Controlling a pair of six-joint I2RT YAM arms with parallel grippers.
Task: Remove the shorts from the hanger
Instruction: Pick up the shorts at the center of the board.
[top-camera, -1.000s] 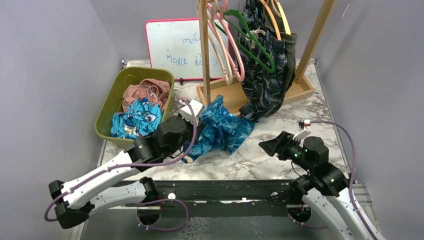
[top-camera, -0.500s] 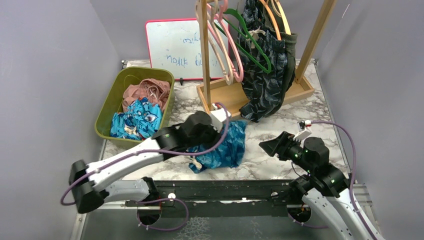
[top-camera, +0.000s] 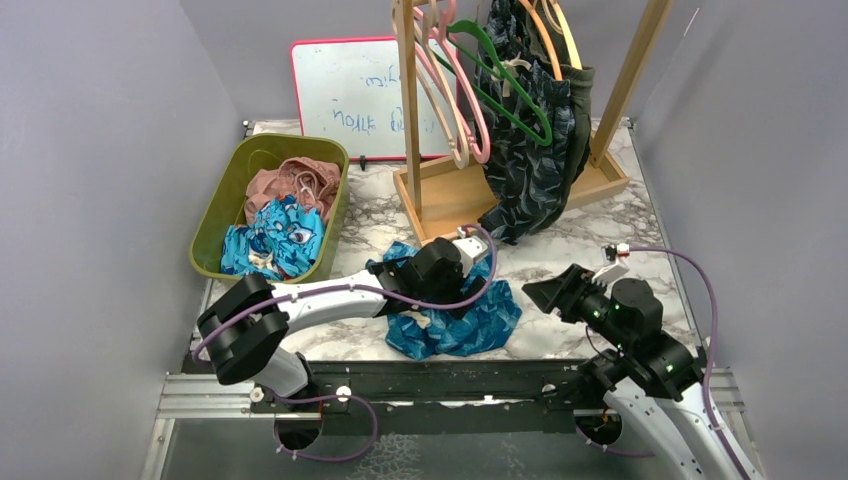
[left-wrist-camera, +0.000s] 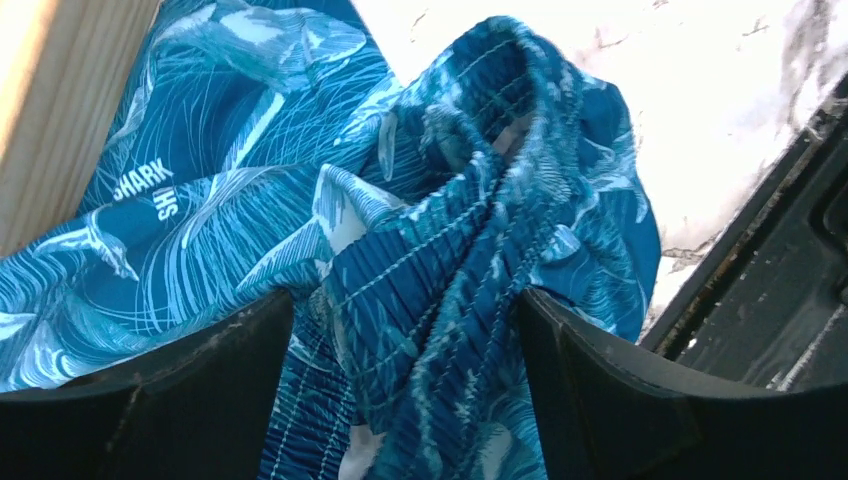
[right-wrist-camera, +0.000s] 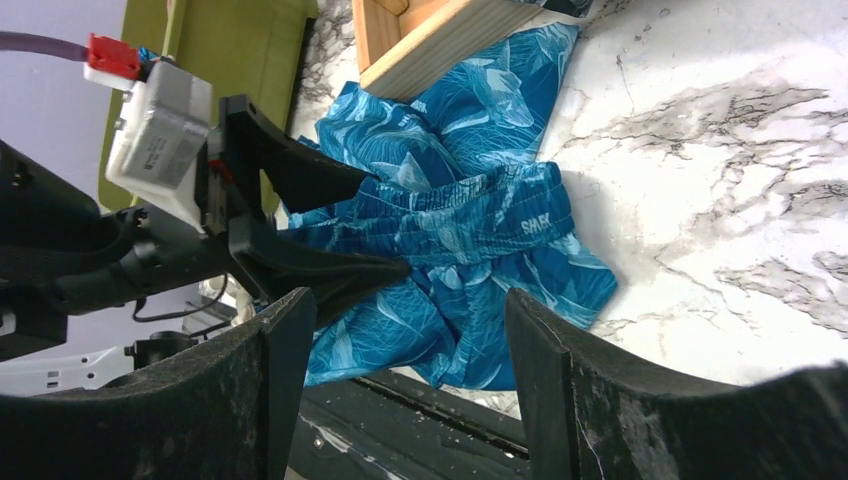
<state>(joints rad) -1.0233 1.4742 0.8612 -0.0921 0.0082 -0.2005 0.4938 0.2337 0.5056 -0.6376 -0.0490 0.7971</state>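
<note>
The blue leaf-print shorts (top-camera: 455, 318) lie crumpled on the marble table near its front edge. My left gripper (top-camera: 440, 295) points down into them. In the left wrist view its jaws stand wide apart with the gathered waistband (left-wrist-camera: 440, 250) loose between them. The right wrist view shows the left gripper (right-wrist-camera: 390, 225) spread open over the shorts (right-wrist-camera: 470, 230). My right gripper (top-camera: 535, 293) hovers open and empty to their right. Dark navy leaf-print shorts (top-camera: 535, 150) hang on an orange hanger (top-camera: 548, 40), with dark olive green shorts (top-camera: 583, 100) behind them.
An olive bin (top-camera: 225, 195) at the left holds dusty pink shorts (top-camera: 295, 182) and bright blue cartoon-print shorts (top-camera: 275, 235). The wooden rack (top-camera: 410, 100) carries bare pink, beige and green hangers (top-camera: 500, 80). A whiteboard (top-camera: 345, 95) leans at the back. A black rail runs along the front edge.
My left arm swung right and toward the front edge, dragging the blue leaf-print shorts from beside the bin. Its jaws then opened and let go of the cloth. The right arm stayed still.
</note>
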